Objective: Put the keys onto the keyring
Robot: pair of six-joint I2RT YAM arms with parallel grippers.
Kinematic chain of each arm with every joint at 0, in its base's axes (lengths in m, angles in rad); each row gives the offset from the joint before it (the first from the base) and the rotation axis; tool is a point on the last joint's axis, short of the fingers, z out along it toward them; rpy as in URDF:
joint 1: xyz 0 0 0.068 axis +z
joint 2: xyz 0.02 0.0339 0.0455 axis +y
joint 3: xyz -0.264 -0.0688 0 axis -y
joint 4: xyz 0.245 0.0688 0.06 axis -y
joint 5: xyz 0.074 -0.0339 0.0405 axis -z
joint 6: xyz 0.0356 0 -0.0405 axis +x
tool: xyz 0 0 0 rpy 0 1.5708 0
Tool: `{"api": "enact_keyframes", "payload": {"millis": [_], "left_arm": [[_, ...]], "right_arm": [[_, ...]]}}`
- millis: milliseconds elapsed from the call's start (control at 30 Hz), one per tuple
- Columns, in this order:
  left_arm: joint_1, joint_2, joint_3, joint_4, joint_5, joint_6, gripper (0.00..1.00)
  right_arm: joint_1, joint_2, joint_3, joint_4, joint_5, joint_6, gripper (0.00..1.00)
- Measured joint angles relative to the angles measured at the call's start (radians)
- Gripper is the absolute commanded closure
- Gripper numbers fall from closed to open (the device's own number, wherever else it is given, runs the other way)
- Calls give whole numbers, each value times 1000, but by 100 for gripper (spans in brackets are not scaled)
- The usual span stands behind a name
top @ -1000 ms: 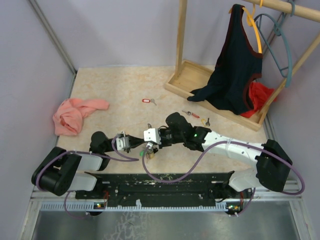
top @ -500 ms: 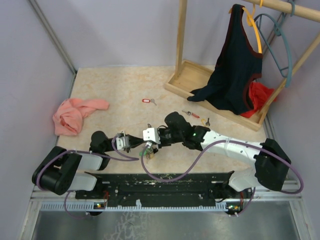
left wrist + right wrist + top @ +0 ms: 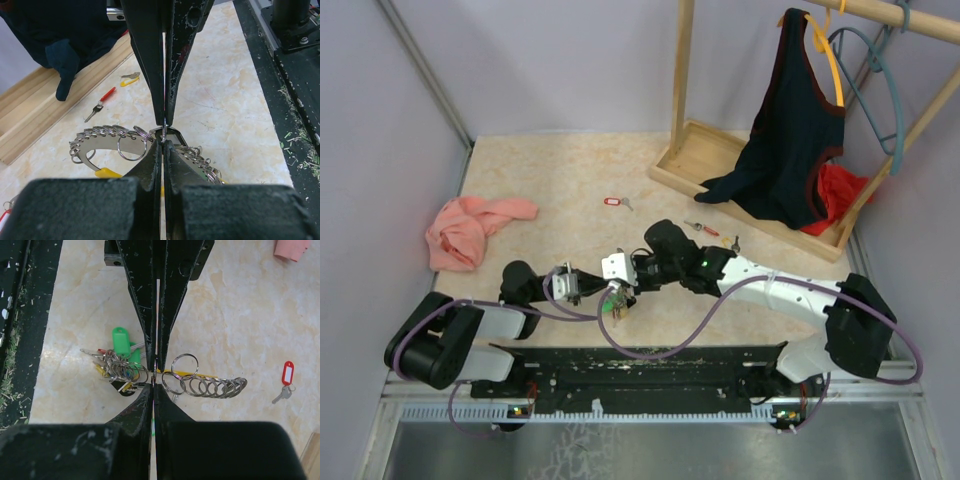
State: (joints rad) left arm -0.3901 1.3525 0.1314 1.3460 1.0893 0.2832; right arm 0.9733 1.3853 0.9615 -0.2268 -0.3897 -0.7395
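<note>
The keyring [image 3: 107,140] is a flat silvery arc strung with several small split rings [image 3: 210,386]; a bunch of keys [image 3: 120,367] with green, yellow and black tags hangs on it. It sits low over the table between the two arms [image 3: 613,305]. My left gripper [image 3: 163,142] and right gripper [image 3: 154,384] meet tip to tip, each shut on a thin ring of the keyring. Loose on the table are a red-tagged key [image 3: 615,203] [image 3: 286,377], a red-headed key [image 3: 102,102] [image 3: 700,228] and a yellow-headed key [image 3: 129,78] [image 3: 733,242].
A pink cloth [image 3: 470,228] is bunched at the left. The wooden rack base [image 3: 685,160] stands at the back right with a dark top [image 3: 790,130], a red cloth [image 3: 840,190] and a teal hanger [image 3: 885,90]. The black base rail [image 3: 640,365] runs along the near edge.
The right gripper has shifted slightly to the left with the keyring; both grippers stay shut tip to tip.
</note>
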Motion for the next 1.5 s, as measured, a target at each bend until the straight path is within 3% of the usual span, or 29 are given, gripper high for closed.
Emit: {"api": "enact_keyframes", "payload": {"millis": [400,1100,1500], "left_arm": [[0,-2,3,-16,-3,-6,100],[-21,-80,58,-306,-67,115,100],[-23,-91,63,-345,-92,138,100]], "right_arm": [[0,6,17,-24,-4,3,100],[10,52,46,-45,68,-13,100],[11,74,61,-45,82,-20,100]]}}
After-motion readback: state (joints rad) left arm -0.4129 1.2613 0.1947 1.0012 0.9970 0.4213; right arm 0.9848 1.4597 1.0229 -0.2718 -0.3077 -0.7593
